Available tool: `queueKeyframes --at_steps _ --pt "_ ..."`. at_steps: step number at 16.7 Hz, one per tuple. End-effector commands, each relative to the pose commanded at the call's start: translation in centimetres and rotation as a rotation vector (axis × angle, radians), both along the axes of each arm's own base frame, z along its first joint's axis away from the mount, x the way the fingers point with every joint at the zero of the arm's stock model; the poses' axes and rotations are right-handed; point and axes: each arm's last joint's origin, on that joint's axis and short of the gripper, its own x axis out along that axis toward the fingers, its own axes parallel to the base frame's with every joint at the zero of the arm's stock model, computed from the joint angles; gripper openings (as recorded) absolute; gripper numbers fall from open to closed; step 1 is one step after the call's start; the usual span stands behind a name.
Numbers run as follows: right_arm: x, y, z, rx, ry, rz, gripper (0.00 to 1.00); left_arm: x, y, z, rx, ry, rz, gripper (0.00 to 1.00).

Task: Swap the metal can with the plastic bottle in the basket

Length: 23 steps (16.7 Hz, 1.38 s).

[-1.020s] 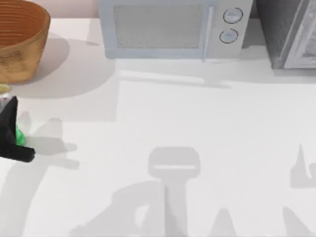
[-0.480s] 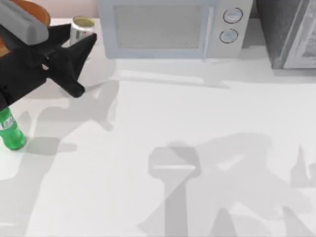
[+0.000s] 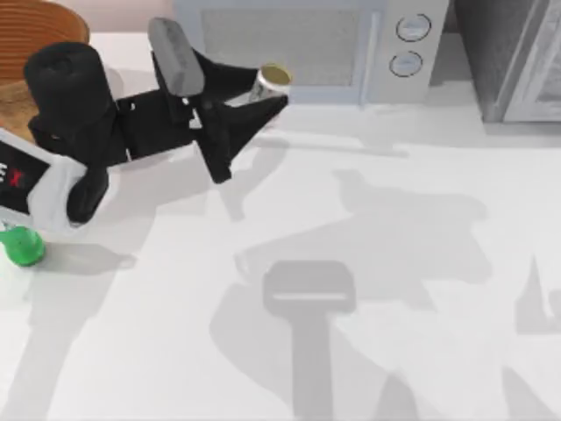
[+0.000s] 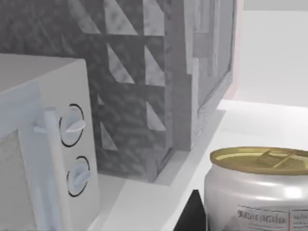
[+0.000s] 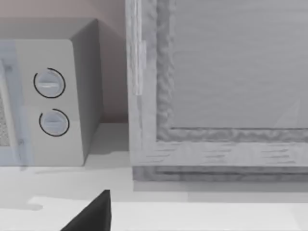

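Metal can [image 4: 257, 192] gold-topped, label print unreadable, left end effector [image 3: 250, 105] gripping

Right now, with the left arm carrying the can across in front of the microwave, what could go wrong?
The left gripper holds the metal can close to the microwave; drifting farther back could knock it against the door. The plastic bottle stands at the table's left edge, partly under the left arm, so a low return sweep might tip it. The basket sits behind that arm, and its rim could be clipped.

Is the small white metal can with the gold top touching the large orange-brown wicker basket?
Apart. In the top view the can sits in the left gripper by the microwave, far from the basket.
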Motion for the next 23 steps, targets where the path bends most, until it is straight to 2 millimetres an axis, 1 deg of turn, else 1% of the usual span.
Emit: queueKeyframes --at_steps 3,6,8,10,12,17,23 --pt "0.0 0.0 0.0 0.000 0.000 0.000 1.00 1.8 -1.9 -4.7 0.002 0.002 -0.142 0.00" --pt "0.0 0.0 0.0 0.000 0.000 0.000 1.00 2.5 -3.1 -9.0 0.005 0.012 -0.254 0.00" --pt "0.0 0.0 0.0 0.000 0.000 0.000 1.00 2.6 -3.6 -11.2 0.007 0.021 -0.307 0.00" --pt "0.0 0.0 0.0 0.000 0.000 0.000 1.00 2.6 -3.9 -12.8 0.009 0.029 -0.343 0.00" --pt "0.0 0.0 0.0 0.000 0.000 0.000 1.00 2.6 -4.0 -13.4 0.009 0.031 -0.357 0.00" --pt "0.0 0.0 0.0 0.000 0.000 0.000 1.00 2.6 -4.0 -13.4 0.009 0.031 -0.357 0.00" --pt "0.0 0.0 0.0 0.000 0.000 0.000 1.00 2.6 -4.0 -13.4 0.009 0.031 -0.357 0.45"
